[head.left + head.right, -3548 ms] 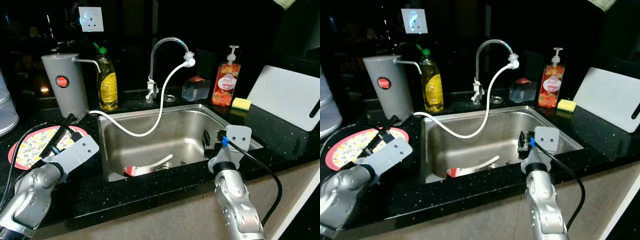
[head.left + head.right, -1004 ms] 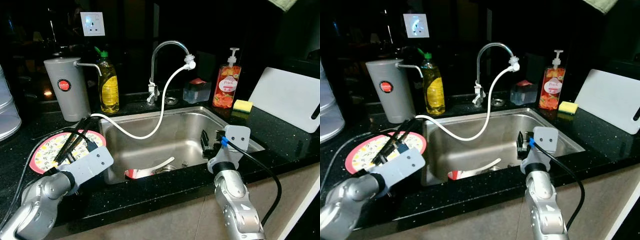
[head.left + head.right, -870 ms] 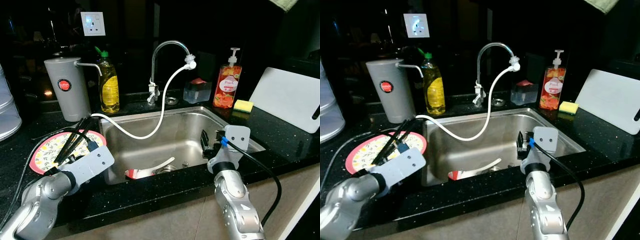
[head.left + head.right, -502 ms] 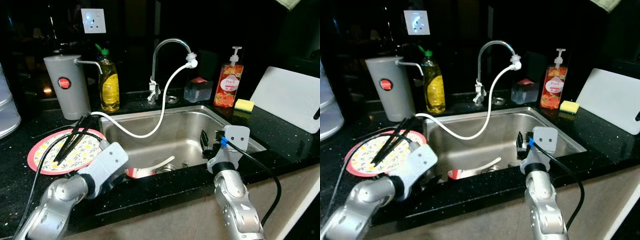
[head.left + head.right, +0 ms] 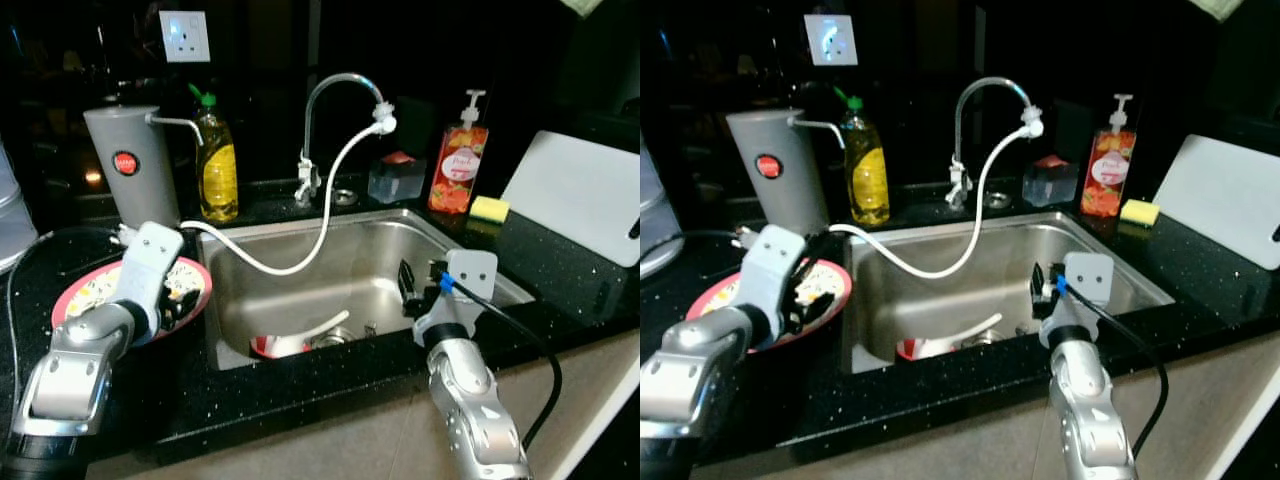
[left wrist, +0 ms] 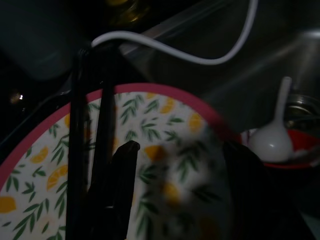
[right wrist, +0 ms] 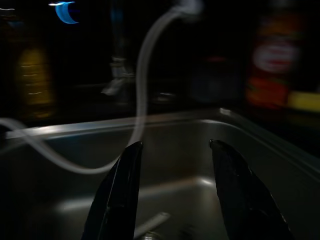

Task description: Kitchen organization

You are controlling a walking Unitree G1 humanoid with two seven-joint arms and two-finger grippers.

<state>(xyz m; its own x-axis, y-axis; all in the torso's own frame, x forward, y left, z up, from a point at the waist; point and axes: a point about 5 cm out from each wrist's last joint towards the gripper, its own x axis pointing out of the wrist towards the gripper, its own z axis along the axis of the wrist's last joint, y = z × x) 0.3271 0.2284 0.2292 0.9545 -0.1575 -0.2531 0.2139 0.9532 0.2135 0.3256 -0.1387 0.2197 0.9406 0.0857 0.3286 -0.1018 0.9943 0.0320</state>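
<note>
A pink-rimmed plate [image 5: 75,296] with a lemon pattern lies on the black counter left of the steel sink [image 5: 350,260]. My left gripper [image 5: 178,303] hangs just over the plate's sink-side half, open, with nothing between its fingers. In the left wrist view the plate [image 6: 35,175] spreads beneath the fingers [image 6: 124,175], and two thin black sticks [image 6: 75,165] lie across it beside them. A red bowl with a white spoon [image 5: 280,343] sits at the sink bottom. My right gripper [image 5: 407,283] stands open at the sink's near right rim, empty.
Behind the plate stand a grey jug [image 5: 130,165] and a yellow soap bottle [image 5: 218,165]. A white hose [image 5: 320,215] droops from the tap [image 5: 335,100] into the sink. A red dispenser [image 5: 465,165], a yellow sponge [image 5: 487,208] and a white cutting board [image 5: 580,195] sit at the right.
My left arm has swung up and back to the left, so its wrist now stands over the plate with the fingers slanting low across it. The right arm has stayed put.
</note>
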